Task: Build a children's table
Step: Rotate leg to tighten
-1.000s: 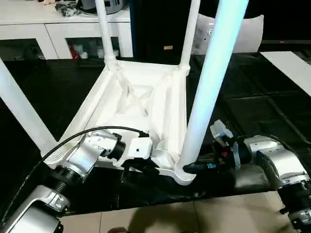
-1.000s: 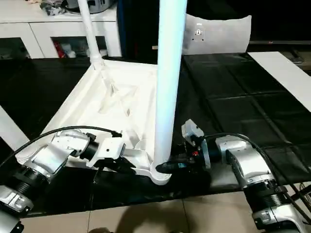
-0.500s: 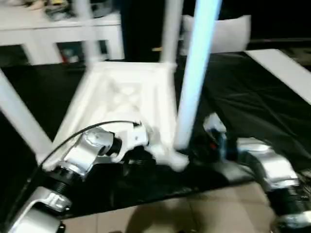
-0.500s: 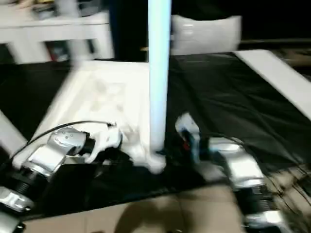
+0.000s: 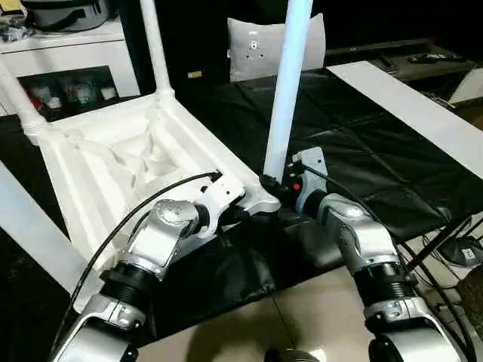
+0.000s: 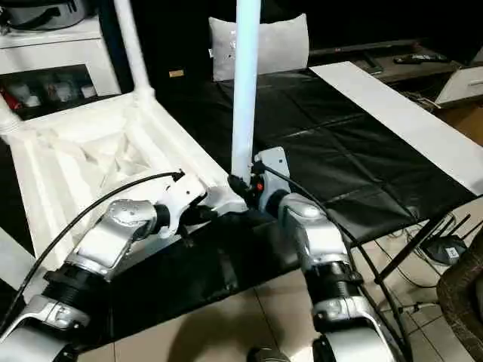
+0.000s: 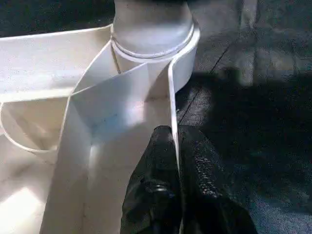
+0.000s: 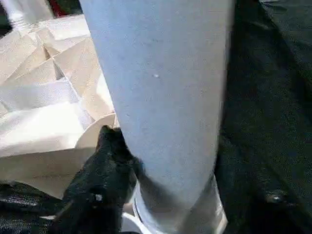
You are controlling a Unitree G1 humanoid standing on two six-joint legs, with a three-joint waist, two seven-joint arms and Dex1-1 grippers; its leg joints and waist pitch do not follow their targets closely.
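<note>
The white tabletop (image 5: 128, 162) is lying upside down on the black-covered desk (image 5: 362, 143), its ribbed underside facing up and its near corner sitting close to the desk's front edge. White tube legs are standing up out of its round corner sockets: one leg (image 5: 287, 83) is rising from the near corner socket (image 7: 153, 36) between the two arms, a second leg (image 5: 153, 45) is standing at the far corner, a third (image 5: 16, 98) is leaning at the far left corner, and a fourth (image 5: 34, 234) is slanting across the left edge of the head views.

The left pincer (image 7: 176, 146) is pinching the thin rim wall of the tabletop just beside the near socket, its two black fingers (image 7: 156, 161) pressed together with the wall running between them. The right pincer (image 5: 273, 185) is reaching in from the other side at the base of the near leg; one black finger (image 8: 105, 165) is lying against the leg just above the socket, the leg is sitting between the spread jaws, and whether they are clamping it I cannot tell.

Behind the desk, a white cabinet (image 5: 68, 56) is standing at the left, and a white pillow-like pad (image 5: 260, 49) is sitting behind the near leg. A white board (image 5: 407, 105) is lying across the desk's right side.
</note>
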